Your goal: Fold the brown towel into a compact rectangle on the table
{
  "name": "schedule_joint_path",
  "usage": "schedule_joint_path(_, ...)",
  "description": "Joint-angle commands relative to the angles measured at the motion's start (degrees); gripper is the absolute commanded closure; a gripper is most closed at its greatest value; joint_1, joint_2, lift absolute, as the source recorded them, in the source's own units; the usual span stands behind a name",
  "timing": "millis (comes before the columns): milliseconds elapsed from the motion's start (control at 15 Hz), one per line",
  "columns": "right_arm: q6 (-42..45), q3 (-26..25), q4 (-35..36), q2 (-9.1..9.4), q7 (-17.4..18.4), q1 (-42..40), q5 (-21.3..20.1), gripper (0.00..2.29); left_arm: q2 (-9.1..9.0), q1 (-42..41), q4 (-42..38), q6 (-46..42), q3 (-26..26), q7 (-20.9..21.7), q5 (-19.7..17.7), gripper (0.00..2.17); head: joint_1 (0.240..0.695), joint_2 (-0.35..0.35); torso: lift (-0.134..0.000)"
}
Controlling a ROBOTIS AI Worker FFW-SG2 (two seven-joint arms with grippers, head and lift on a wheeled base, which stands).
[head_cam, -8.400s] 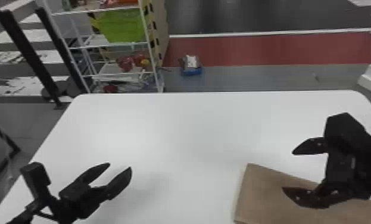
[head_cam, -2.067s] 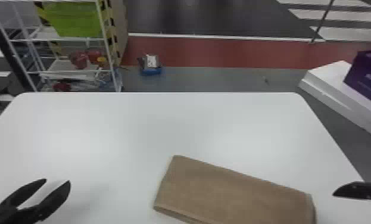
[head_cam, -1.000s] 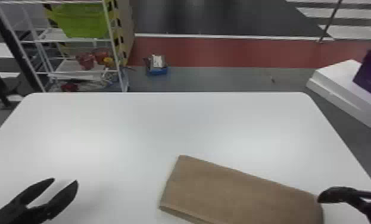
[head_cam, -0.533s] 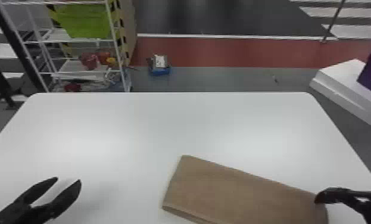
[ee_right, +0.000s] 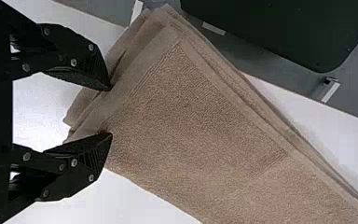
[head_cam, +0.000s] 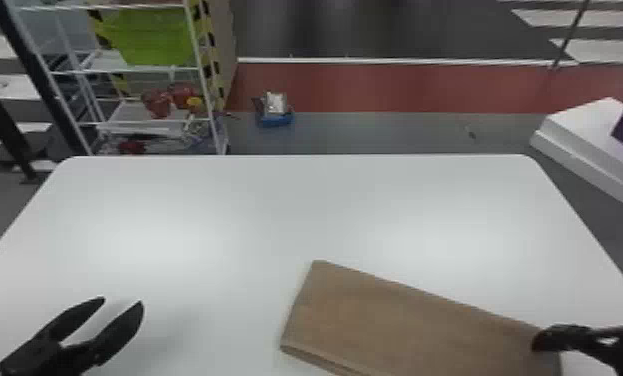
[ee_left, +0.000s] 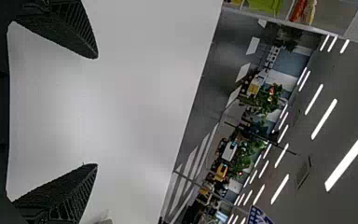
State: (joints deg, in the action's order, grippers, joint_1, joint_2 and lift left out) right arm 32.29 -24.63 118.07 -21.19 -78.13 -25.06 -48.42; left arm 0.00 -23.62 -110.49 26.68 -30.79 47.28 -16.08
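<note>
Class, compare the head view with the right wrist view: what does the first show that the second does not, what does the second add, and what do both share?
Head view: a green bin, its white rack and a blue item on the floor.
Right wrist view: a dark panel and a stitched border.
Both: the brown towel, the white table and the right gripper.

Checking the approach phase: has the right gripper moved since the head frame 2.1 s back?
Yes. In the head view, the right gripper has moved down to the towel's right end.
</note>
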Motion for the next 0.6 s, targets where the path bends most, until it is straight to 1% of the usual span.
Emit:
schedule_joint_path(0, -0.08, 0.02, -0.03, 0.01, -0.19, 0.1, 0.16, 0.65, -0.15, -0.02, 0.01, 0.0, -0.06, 0.0, 0.0, 0.05, 0.695, 0.007, -0.134)
schedule_joint_path(267, -2.19, 0.29, -0.12, 0.01, -0.19, -0.16, -0.27, 0.65, -0.15, -0.02, 0.36, -0.35, -0.15, 0.27, -0.09, 0.05, 0.695, 0.008, -0.134)
schedule_joint_path(400, -2.89, 0.38, -0.21, -0.08, -0.19, -0.08, 0.69, 0.65, -0.15, -0.02, 0.36, -0.53, -0.15, 0.36, -0.09, 0.05, 0.695, 0.005, -0.134)
schedule_joint_path(467, -3.07, 0.11, -0.12, -0.08, -0.19, -0.08, 1.4, 0.94, -0.15, -0.02, 0.36, -0.53, -0.15, 0.27, -0.09, 0.05, 0.695, 0.005, -0.134)
schedule_joint_path(533, -3.07, -0.06, -0.12, -0.08, -0.19, -0.08, 1.83, 1.0, -0.15, -0.02, 0.36, -0.53, -0.15, 0.27, -0.09, 0.05, 0.695, 0.006, -0.134)
